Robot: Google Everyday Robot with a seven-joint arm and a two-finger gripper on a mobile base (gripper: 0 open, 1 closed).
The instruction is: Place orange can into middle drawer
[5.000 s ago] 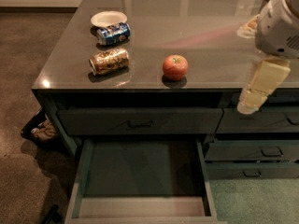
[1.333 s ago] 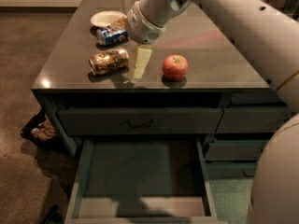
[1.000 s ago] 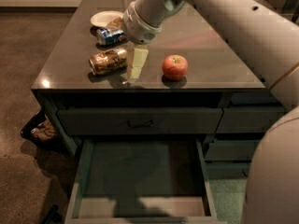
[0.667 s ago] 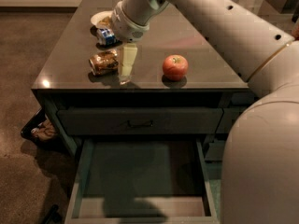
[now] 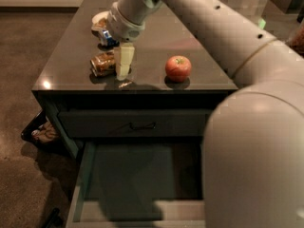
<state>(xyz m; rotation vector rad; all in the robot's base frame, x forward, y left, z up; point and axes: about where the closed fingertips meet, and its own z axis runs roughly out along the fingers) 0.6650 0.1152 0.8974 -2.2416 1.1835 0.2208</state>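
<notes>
Gripper (image 5: pixel 123 64) is pointing down at a slant over the front left part of the cabinet top (image 5: pixel 204 32), its pale tip right against the right-hand end of the orange can (image 5: pixel 101 63). It is wide open. The orange can is lying on its side on the cabinet top, just in front of a blue-and-white can (image 5: pixel 107 36) and a white bowl (image 5: pixel 98 19). A red apple (image 5: pixel 178 68) is sitting near the front edge, apart from the gripper on its right. Below the shut top drawer (image 5: pixel 95 125), the middle drawer (image 5: pixel 142 175) is standing pulled out, showing a bare dark floor. The arm (image 5: pixel 247 127) is filling the right foreground.
</notes>
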